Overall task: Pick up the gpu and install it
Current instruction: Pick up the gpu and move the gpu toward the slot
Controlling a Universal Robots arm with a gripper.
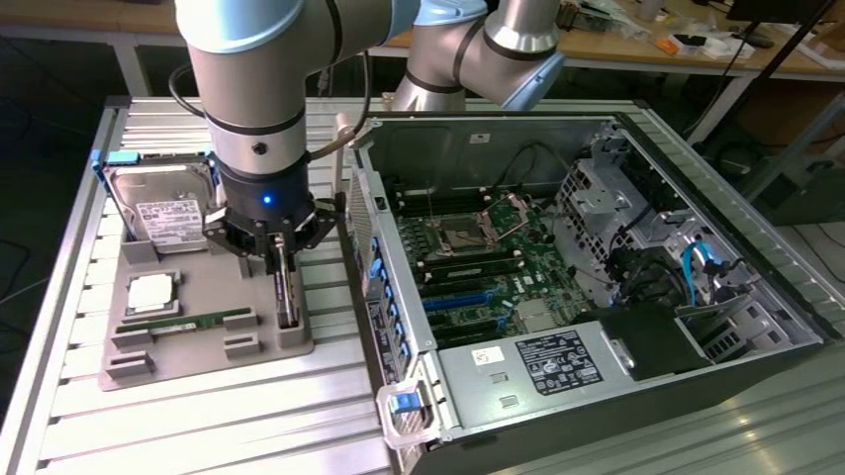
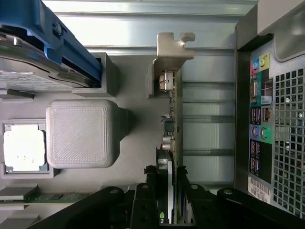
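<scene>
While the gripper (image 1: pixel 280 252) stands clamped on the upper edge of the gpu (image 1: pixel 285 292), the card sits upright on its long edge in a slot of the grey holder tray (image 1: pixel 198 358), just beside the open computer case (image 1: pixel 396 332). With so narrow a hold, the thin board could probably tilt or slip between the fingers (image 2: pixel 151 177). If drawn off-vertical, it could bind in the slot and drag the tray.

The green gpu (image 2: pixel 176 125) has a silver bracket (image 2: pixel 167 55); the tray (image 2: pixel 136 143) is grey.
</scene>
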